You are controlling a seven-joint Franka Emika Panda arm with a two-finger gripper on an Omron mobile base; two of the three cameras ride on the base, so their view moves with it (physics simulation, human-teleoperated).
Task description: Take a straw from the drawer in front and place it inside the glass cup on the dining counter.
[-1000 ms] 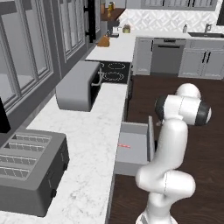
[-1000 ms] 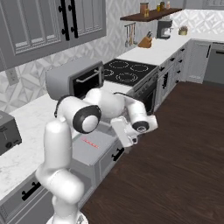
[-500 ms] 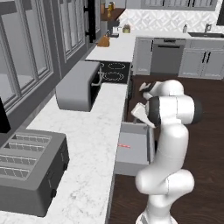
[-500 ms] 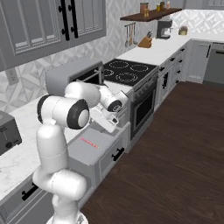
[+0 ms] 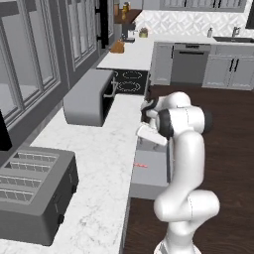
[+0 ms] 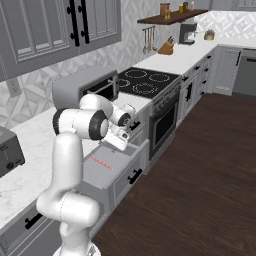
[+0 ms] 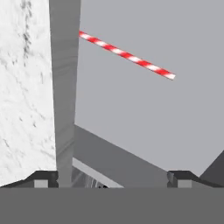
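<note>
The drawer [image 5: 151,173] stands pulled out from under the marble worktop, grey inside. The straw [image 7: 127,55], thin with red and white stripes, lies flat on the drawer floor [image 7: 144,113]; it is a small red line in the base views [image 5: 140,165] [image 6: 102,163]. My gripper [image 7: 113,180] hangs open above the drawer's far end, pointing down into it, with nothing between its fingertips [image 7: 43,179]. The worktop's front edge [image 7: 64,87] runs up just inside the left fingertip. The white hand [image 6: 116,141] sits beside the counter edge. The glass cup and dining counter are out of view.
The marble worktop [image 5: 99,149] borders the drawer on the left, carrying a dark toaster [image 5: 34,186] and a grey microwave-like box [image 5: 89,96]. A black cooktop [image 6: 145,82] with an oven below lies beyond. Dark wood floor [image 6: 200,165] stretches to the right.
The arm has swung from the floor side toward the counter; the hand has come down over the drawer's far end and now points into it. The straw has not moved.
</note>
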